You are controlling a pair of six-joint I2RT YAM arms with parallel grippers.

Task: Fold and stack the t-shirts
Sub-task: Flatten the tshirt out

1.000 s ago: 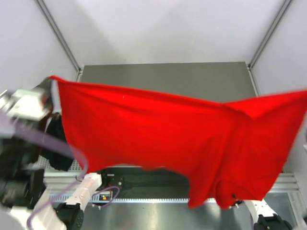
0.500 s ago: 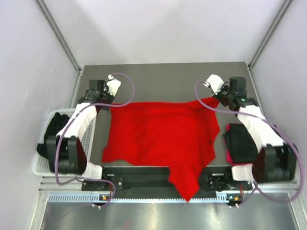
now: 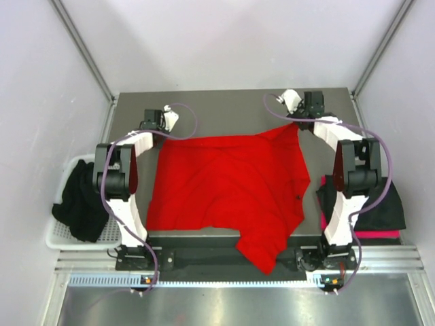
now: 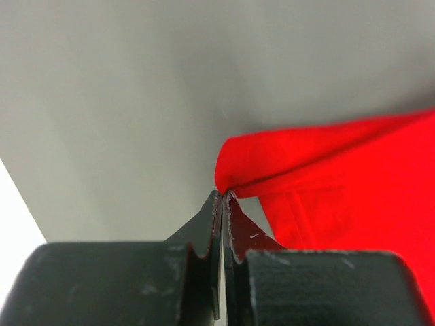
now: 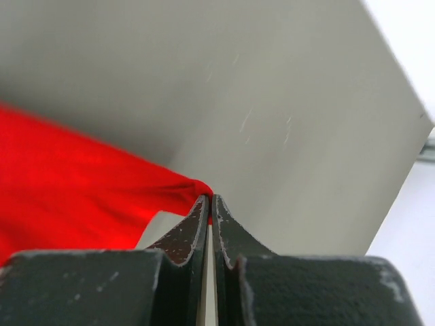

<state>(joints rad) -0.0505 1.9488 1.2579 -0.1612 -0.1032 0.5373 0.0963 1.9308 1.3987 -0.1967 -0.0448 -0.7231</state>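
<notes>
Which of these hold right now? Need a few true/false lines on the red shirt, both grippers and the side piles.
1. The red t-shirt lies spread on the table. True.
2. The left gripper hangs open above it. False: it is shut on a far corner of the shirt.
3. The right gripper pinches the other far corner. True.
4. The white basket holds red cloth. False: it holds black clothing.
5. Part of the red t-shirt reaches past the table's near edge. True.
6. Nothing lies beside the red t-shirt on the right arm's side. False: a black pile sits there, with pinkish cloth showing under it.
</notes>
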